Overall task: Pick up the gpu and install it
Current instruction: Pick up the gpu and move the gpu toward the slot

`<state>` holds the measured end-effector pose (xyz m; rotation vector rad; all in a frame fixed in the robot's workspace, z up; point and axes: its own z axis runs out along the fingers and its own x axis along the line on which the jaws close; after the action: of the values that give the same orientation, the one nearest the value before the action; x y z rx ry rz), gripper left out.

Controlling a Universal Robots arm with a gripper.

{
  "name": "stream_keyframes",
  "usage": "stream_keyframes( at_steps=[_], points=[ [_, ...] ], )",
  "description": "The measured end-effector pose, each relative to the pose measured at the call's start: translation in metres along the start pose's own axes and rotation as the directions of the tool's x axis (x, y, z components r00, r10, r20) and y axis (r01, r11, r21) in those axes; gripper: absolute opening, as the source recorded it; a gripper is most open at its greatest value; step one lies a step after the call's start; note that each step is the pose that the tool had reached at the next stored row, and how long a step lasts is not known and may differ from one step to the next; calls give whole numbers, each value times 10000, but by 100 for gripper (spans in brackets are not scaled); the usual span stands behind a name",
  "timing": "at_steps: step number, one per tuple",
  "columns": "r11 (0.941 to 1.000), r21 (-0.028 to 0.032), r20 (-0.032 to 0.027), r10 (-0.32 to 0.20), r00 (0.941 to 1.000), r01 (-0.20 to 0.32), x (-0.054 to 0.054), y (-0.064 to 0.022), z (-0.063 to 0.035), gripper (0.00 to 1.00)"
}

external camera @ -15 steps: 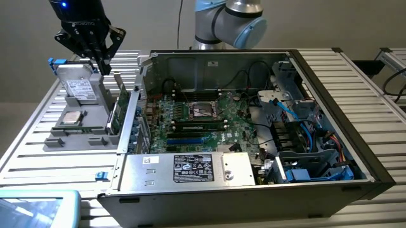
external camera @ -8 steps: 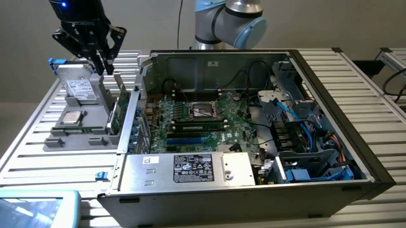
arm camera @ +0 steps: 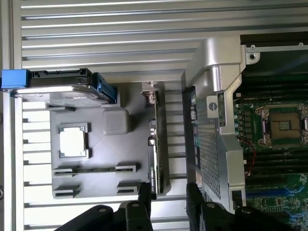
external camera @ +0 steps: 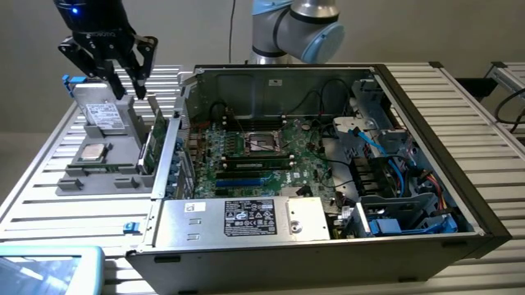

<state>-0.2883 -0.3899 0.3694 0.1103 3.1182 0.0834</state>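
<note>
At the near edge of the bench (external camera: 49,215) you see the open computer case (external camera: 287,264). The grey power supply (external camera: 246,218) sits in its near part, and the green motherboard (external camera: 271,166) lies behind it. The processor socket (external camera: 264,142) is near the middle of the board.

Beside the case, toward the exterior view's left, a grey holder (external camera: 78,178) stands on the bench. In it a processor chip (external camera: 93,152) lies flat nearer to you, and a hard drive (external camera: 105,117) leans at the holder's far end. The gpu (external camera: 152,138) stands on its long edge along the holder's side next to the case, just beside the case wall and outside the case.

Your gripper (external camera: 131,93) hangs above the gpu. Its jaws are partly open and hold nothing. In the wrist view the card's end lies in the gap, close to one finger (arm camera: 143,199); I cannot tell if they touch. Behind the case's far wall rises the arm's joint (external camera: 296,31).
</note>
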Motion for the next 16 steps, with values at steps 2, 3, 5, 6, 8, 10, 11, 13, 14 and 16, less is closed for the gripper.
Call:
stream_keyframes(
  at_steps=[2, 3, 5, 6, 8, 10, 11, 13, 14, 16],
  points=[
    [10000, -23, -2, -6, 10000, 6, 50, -5, 36, 44],
    [10000, -44, -4, -16, 10000, 16, 65, -7, 54, 44],
    [10000, -82, -3, -38, 10000, 38, 81, -11, 87, 44],
    [9999, -97, 0, -51, 10000, 51, 84, -12, 105, 44],
    [9999, -105, -1, -87, 10000, 87, 86, -14, 140, 44],
    [9999, -109, -3, -110, 9999, 110, 87, -15, 176, 44],
    [9999, -112, -3, -122, 9999, 122, 87, -16, 195, 44],
    [9998, -120, -5, -146, 9999, 146, 89, -18, 231, 44],
    [9998, -128, -6, -154, 9999, 154, 89, -19, 249, 44],
    [9997, -178, -9, -174, 9998, 174, 89, -22, 284, 44]
  ],
)
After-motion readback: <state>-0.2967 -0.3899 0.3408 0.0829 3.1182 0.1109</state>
